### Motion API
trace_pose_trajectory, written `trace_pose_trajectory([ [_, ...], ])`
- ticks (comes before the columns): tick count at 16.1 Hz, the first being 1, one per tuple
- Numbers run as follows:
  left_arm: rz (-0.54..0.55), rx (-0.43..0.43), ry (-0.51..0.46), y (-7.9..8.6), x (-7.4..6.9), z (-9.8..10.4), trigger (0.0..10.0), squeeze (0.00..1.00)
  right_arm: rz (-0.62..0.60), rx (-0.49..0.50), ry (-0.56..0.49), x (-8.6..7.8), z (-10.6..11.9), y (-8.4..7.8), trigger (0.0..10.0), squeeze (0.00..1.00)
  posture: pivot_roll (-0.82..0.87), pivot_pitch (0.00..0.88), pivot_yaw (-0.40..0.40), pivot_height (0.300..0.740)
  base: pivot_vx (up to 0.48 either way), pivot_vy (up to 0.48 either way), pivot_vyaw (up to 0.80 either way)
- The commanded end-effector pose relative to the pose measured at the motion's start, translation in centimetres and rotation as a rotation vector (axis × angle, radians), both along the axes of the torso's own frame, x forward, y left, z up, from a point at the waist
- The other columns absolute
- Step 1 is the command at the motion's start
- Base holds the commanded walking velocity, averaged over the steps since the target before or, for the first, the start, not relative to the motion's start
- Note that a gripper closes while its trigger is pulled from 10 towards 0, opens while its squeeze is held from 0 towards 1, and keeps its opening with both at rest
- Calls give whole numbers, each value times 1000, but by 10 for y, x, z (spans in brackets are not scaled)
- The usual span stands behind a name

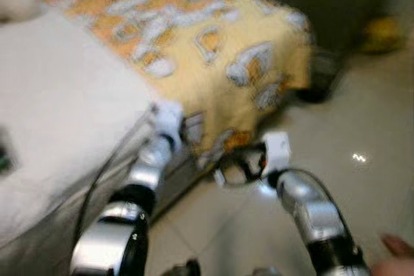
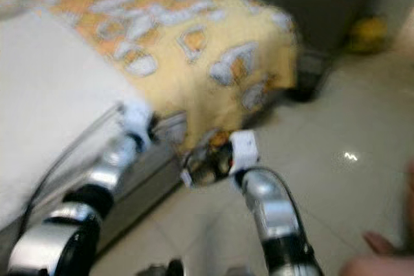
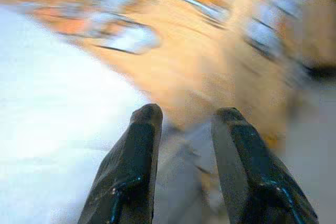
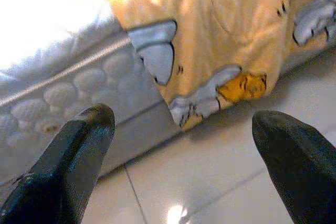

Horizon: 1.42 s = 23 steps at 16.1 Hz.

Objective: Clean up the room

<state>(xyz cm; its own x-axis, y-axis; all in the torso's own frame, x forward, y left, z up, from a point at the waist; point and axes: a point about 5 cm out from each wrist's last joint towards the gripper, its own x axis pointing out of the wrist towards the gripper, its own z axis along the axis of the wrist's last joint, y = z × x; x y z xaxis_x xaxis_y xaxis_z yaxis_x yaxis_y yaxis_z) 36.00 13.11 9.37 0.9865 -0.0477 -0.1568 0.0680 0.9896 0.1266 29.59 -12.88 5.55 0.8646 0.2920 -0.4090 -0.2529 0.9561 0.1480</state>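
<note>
A yellow blanket (image 1: 194, 37) with grey and orange prints covers the far end of a white bed (image 1: 58, 95); one corner of it (image 4: 210, 98) hangs over the quilted mattress side toward the floor. My left gripper (image 3: 186, 116) is open over the bed's edge, where the white sheet meets the blanket, with nothing between its fingers. Lower down, above the tiles, my right gripper (image 4: 184, 114) is wide open, facing the hanging corner and apart from it. Both head views are blurred.
Pale floor tiles (image 1: 362, 127) lie to the right of the bed. A dark object (image 1: 320, 79) sits on the floor by the bed's far corner, and a yellow thing (image 1: 381, 33) lies farther back. A person's hand (image 1: 394, 253) shows at the lower right edge.
</note>
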Motion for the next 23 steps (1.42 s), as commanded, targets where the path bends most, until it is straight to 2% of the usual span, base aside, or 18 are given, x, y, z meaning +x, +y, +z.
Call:
trace_pose_trajectory([
  [1,71,-17,-16,10,-2,1,10000,0,-30,16,-23,3,1,-4,10000,0,-201,0,63,740,0,-442,431],
  [3,250,3,-116,29,1,21,10000,0,-72,31,-81,14,9,-8,10000,0,-180,0,48,740,251,-405,431],
  [4,264,9,-114,31,1,21,10000,0,-76,33,-90,16,10,-9,10000,0,-180,0,47,740,251,-409,438],
  [5,270,25,-101,32,1,19,10000,0,-76,37,-96,17,11,-8,10000,0,-180,0,46,740,251,-409,431],
  [6,245,76,-32,32,1,9,10000,0,-71,35,-108,20,12,-8,10000,0,-184,0,51,740,266,-270,431],
  [7,231,97,-4,31,1,4,10000,0,-71,35,-112,21,13,-7,10000,0,-184,0,51,740,266,-270,431],
  [8,211,74,12,31,-2,1,10000,0,-74,38,-122,24,13,-8,10000,0,-186,0,55,740,0,0,431],
  [10,195,113,-8,30,-4,4,10000,0,-78,42,-134,26,12,-7,10000,0,-183,0,55,740,0,0,428],
  [12,209,106,-5,31,-5,3,10000,0,-72,45,-136,25,11,-6,10000,0,-183,0,55,740,0,0,428],
  [13,221,83,-19,34,-6,2,10000,1000,-68,45,-142,26,12,-5,10000,0,-181,0,52,740,0,0,431],
  [15,250,102,37,42,-11,-10,10000,1000,-66,33,-163,28,15,-6,10000,0,-182,0,50,740,0,0,431],
  [18,272,86,89,47,-16,-20,10000,1000,-66,26,-174,30,16,-7,10000,0,-181,0,48,740,0,0,431],
  [20,285,48,103,47,-17,-22,10000,1000,-53,14,-180,30,15,-6,10000,0,-181,0,45,740,0,-212,431],
  [23,318,41,106,52,-16,-23,10000,1000,-44,0,-186,30,16,-6,10000,0,-187,0,38,740,318,-356,429],
])
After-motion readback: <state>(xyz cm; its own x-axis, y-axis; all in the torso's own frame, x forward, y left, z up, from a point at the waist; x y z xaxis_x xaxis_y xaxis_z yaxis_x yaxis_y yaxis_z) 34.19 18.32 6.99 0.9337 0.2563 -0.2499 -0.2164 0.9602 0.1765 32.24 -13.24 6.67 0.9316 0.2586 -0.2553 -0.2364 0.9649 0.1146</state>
